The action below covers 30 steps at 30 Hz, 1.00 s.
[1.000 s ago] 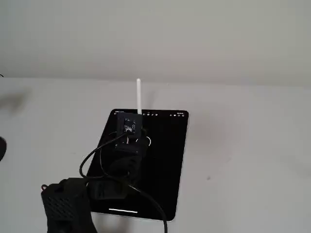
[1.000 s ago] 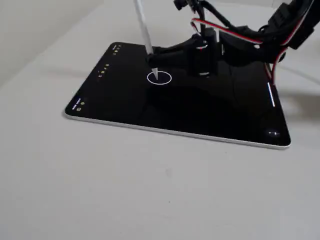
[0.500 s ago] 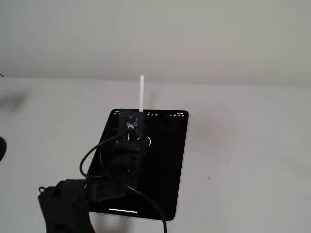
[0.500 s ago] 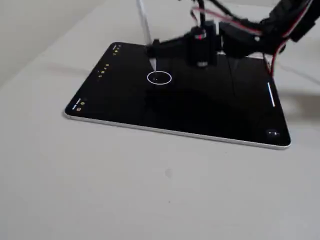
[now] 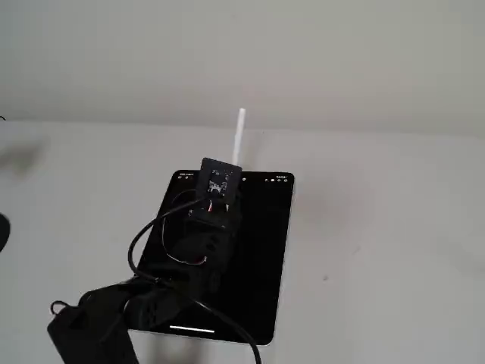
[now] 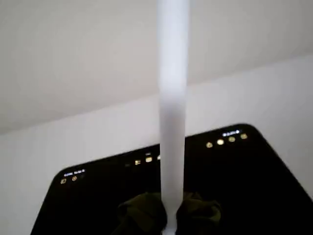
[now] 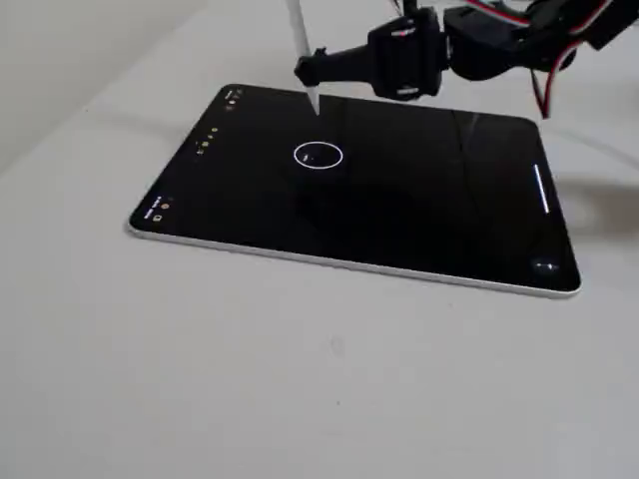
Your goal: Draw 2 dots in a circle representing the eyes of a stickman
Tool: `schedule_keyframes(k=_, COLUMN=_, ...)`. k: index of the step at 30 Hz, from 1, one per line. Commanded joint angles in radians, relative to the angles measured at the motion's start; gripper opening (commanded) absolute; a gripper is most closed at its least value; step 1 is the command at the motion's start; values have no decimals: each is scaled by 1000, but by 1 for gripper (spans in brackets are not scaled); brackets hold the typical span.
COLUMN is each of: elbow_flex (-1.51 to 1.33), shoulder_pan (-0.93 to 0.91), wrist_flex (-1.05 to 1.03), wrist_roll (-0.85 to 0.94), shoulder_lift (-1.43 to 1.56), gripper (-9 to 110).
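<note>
A black tablet lies flat on the white table. The circle, a thin white ring, shows on its screen left of centre in a fixed view. A faint whitish mark sits inside the ring; I cannot tell whether it is one dot or two. My gripper is shut on a white stylus, which is held upright. Its tip hangs above the screen, just beyond the ring's far side. In the wrist view the stylus rises from the dark fingers. The ring is hidden there.
Small icons line the tablet's left screen edge, and a white bar shows at the right edge. The arm's body and cables cover the near left of the tablet. A pale wall stands behind the table.
</note>
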<state>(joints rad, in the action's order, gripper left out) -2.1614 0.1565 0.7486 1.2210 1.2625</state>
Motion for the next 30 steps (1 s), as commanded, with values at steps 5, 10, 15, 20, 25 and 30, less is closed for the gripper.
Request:
schedule_keyframes(k=5, elbow_flex=17, shoulder_pan=26, wrist_flex=98, wrist_roll=31, shoulder_lift=-18, gripper=0)
schedule_keyframes(k=10, elbow_flex=21, shoulder_pan=34, wrist_flex=137, wrist_roll=71, shoulder_lift=-71, gripper=0)
schedule_keyframes(k=15, elbow_flex=26, shoulder_pan=44, wrist_flex=176, wrist_roll=91, shoulder_lift=-110, gripper=0)
schedule_keyframes(k=20, elbow_flex=34, shoulder_pan=51, wrist_flex=201, wrist_roll=101, shoulder_lift=-137, gripper=0)
schedule_keyframes(k=25, elbow_flex=52, shoulder_pan=49, wrist_flex=201, wrist_roll=104, shoulder_lift=-152, gripper=0)
schedule_keyframes(k=30, elbow_flex=75, shoulder_pan=48, wrist_flex=201, wrist_roll=107, shoulder_lift=-169, gripper=0)
